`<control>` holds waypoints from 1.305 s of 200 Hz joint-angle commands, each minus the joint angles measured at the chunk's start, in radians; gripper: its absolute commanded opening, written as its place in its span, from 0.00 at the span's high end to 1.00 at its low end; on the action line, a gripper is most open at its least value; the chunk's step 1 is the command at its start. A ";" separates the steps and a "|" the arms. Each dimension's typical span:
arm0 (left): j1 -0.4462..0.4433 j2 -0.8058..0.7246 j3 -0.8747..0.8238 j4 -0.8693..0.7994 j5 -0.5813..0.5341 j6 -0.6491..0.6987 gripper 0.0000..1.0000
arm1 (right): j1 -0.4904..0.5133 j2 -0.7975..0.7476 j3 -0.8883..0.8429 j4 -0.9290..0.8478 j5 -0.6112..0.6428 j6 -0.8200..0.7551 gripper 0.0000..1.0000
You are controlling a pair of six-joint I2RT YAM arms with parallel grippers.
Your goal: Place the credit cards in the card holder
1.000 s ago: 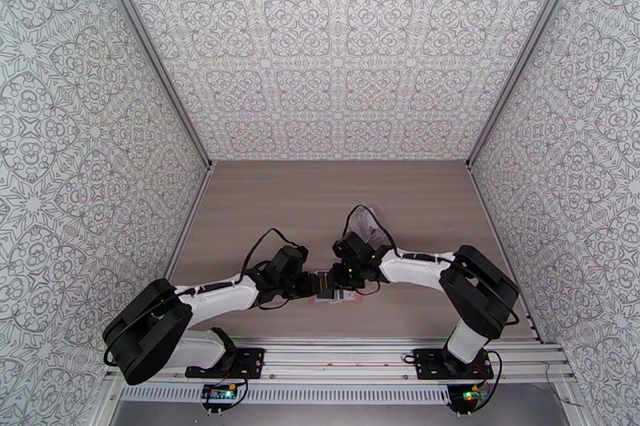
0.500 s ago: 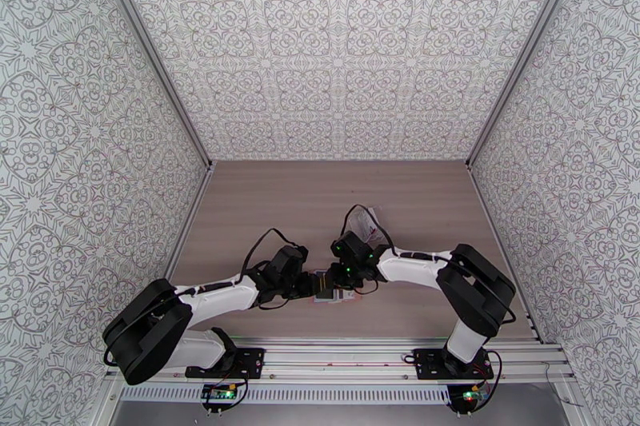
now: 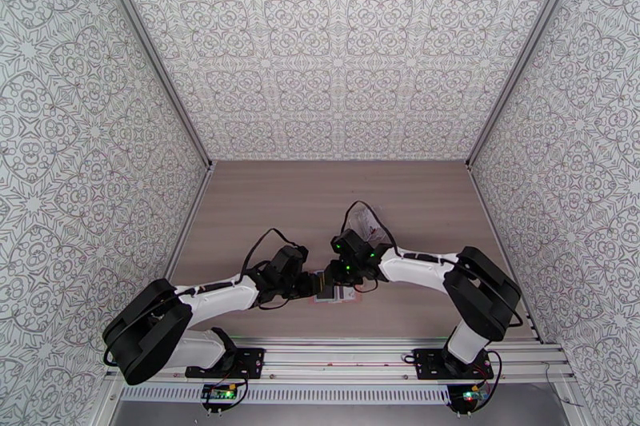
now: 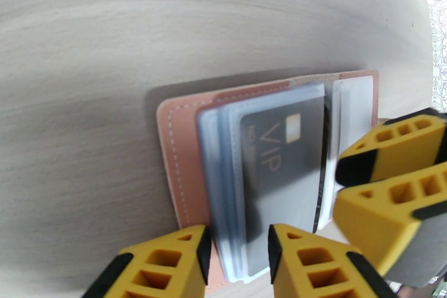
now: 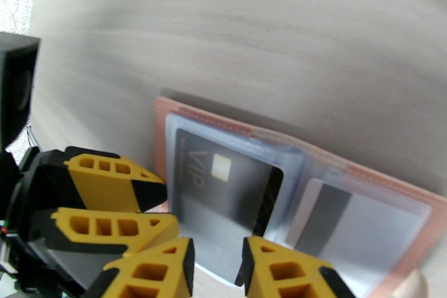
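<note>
The card holder lies opened flat on the table, close to the front edge, right between the two arms. Inside is a stack of cloudy blue-grey sleeves. The top sleeve on the page toward the left arm carries a black VIP card, its gold chip showing through the plastic.

The left fingers sit a modest gap apart, with the near edge of that sleeve stack running between them. Whether they're actually squeezing it, I can't tell. The right fingers are part-spread too, straddling the card's edge in its sleeve from the other side. Whether that's a grip or just a hover, I can't tell.

The other page shows one more sleeve with a darker patch behind the plastic, too blurred to name. Farther back on the table, a crinkly clear pouch lies by the right arm's wrist.
</note>
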 commanded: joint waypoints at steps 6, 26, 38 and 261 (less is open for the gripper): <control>-0.011 0.004 -0.012 -0.019 -0.018 0.002 0.63 | 0.006 -0.005 0.035 -0.058 0.071 -0.012 0.69; -0.011 0.003 -0.011 -0.019 -0.018 0.000 0.63 | 0.007 0.013 0.042 -0.070 0.080 -0.014 0.69; -0.012 0.003 -0.012 -0.021 -0.018 0.000 0.63 | 0.007 0.022 0.042 -0.067 0.078 -0.012 0.69; 0.001 -0.017 0.013 -0.053 -0.016 0.010 0.63 | 0.008 0.055 0.037 -0.024 0.011 -0.006 0.70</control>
